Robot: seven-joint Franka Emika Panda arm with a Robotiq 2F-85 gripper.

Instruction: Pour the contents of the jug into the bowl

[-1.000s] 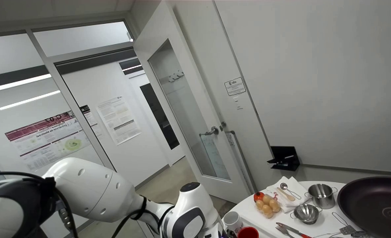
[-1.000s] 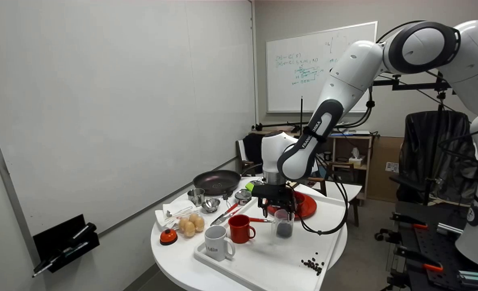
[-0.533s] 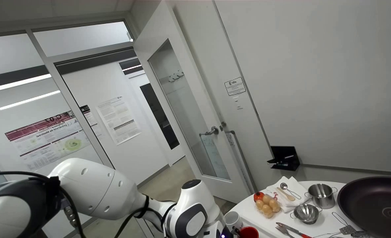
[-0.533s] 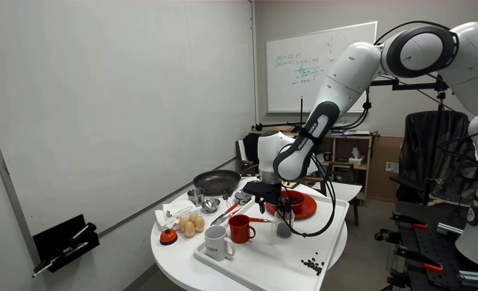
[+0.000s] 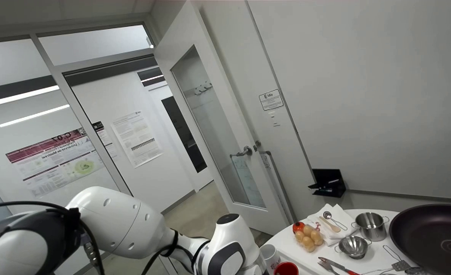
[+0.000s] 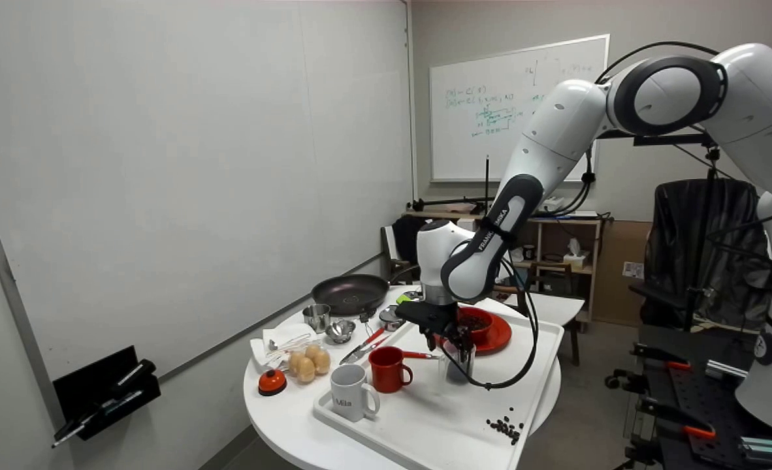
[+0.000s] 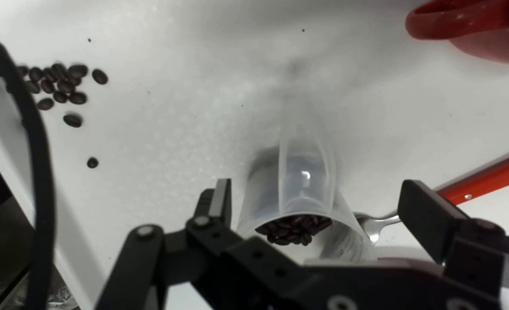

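Hovering gripper (image 7: 321,206): swung round and dipped lower over the jug (image 7: 306,202) within the last second, so probably lining up a grab.
Fingers (image 7: 424,219): spread wide, either side of the jug in the wrist view, gripping nothing; can't tell about contact.
Jug: not budged, upright on the tray (image 6: 418,418), beans (image 7: 295,232) still inside, so no pouring yet.
Bowl (image 6: 483,335): near the jug, unmoved on its red plate (image 6: 500,336), dark bits (image 6: 473,322) already in it, likely beans.
Red mug (image 6: 387,372): further from the jug, probably no obstacle.
Loose beans (image 7: 66,86): well apart from the jug, a hint to tilt gently imo.
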